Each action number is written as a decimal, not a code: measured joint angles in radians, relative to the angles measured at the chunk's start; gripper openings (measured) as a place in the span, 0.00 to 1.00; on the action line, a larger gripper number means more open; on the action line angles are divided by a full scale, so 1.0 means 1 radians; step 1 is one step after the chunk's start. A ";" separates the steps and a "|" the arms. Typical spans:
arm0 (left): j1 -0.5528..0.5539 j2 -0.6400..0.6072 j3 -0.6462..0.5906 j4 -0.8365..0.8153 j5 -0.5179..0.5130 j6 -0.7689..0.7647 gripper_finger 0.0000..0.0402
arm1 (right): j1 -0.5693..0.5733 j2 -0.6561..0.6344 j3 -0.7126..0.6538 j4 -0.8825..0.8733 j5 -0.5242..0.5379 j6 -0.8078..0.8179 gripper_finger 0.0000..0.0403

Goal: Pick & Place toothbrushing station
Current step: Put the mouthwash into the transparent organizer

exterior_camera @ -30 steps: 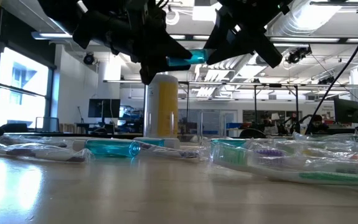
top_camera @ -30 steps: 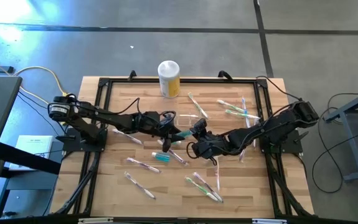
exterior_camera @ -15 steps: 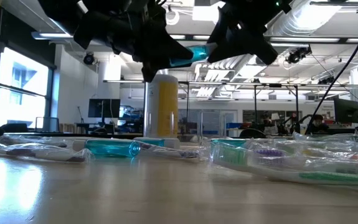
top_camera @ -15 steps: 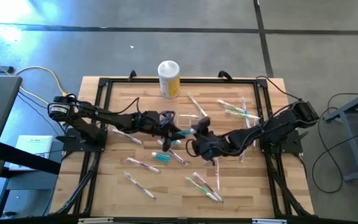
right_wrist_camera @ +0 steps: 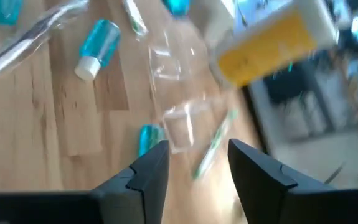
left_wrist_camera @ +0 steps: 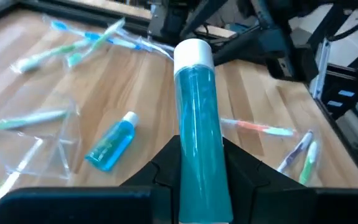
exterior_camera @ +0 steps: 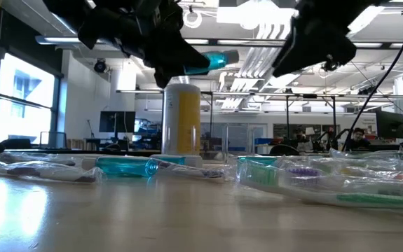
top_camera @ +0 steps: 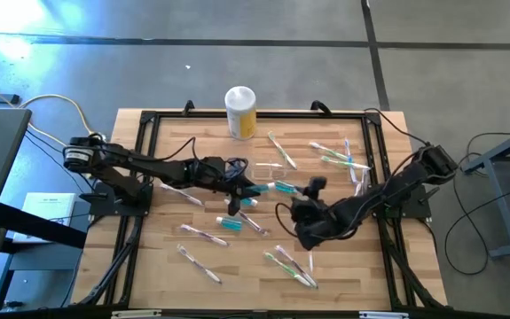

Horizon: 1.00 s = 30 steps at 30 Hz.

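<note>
Holding a blue tube [left_wrist_camera: 198, 134] with a white cap clamped between its fingers, the left gripper [top_camera: 247, 189] hangs above the middle of the table [top_camera: 161, 257] — clear of the scattered toothbrushes, probably so the tube can be carried to the holder. The right gripper [top_camera: 312, 188] sits just beside it toward the right, fingers parted and empty. The toothbrushing station [right_wrist_camera: 182, 127], a clear plastic holder, lies on the wood near the yellow canister [top_camera: 240, 112]; I judge it the glassy patch right of the canister in the high view, though that is hard to confirm there. The left wrist view shows the grip on the tube plainly — the low view only shows the tube [exterior_camera: 205, 61] raised off the table.
</note>
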 joint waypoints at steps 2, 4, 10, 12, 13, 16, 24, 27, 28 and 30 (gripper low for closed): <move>0.000 -0.021 0.000 -0.063 -0.029 0.017 0.17 | 0.000 0.000 -0.012 -0.046 -0.008 0.151 0.37; 0.000 -0.032 0.000 -0.118 -0.059 0.032 0.17 | -0.001 0.000 -0.029 -0.084 -0.010 0.260 0.36; 0.000 -0.074 -0.002 -0.166 -0.065 0.082 0.17 | -0.002 -0.026 -0.043 -0.156 -0.113 0.371 0.34; 0.000 -0.085 0.000 -0.161 -0.061 0.109 0.17 | -0.008 -0.070 -0.041 -0.159 -0.166 0.371 0.34; 0.000 -0.093 -0.001 -0.171 -0.061 0.125 0.17 | -0.009 -0.092 -0.040 -0.164 -0.186 0.378 0.33; 0.001 -0.105 0.000 -0.166 -0.061 0.167 0.17 | -0.008 -0.163 -0.041 -0.230 -0.208 0.437 0.33; 0.026 -0.135 -0.002 -0.143 0.219 0.187 0.18 | 0.127 -0.344 -0.173 -0.272 -0.212 0.741 0.33; 0.056 -0.138 -0.001 -0.128 0.191 0.186 0.17 | 0.185 -0.395 -0.272 -0.100 -0.070 0.759 0.33; 0.065 -0.138 -0.008 -0.118 0.191 0.182 0.17 | 0.195 -0.405 -0.305 -0.020 -0.012 0.734 0.33; 0.080 -0.138 -0.027 -0.054 0.190 0.161 0.17 | 0.201 -0.409 -0.363 0.161 0.098 0.653 0.33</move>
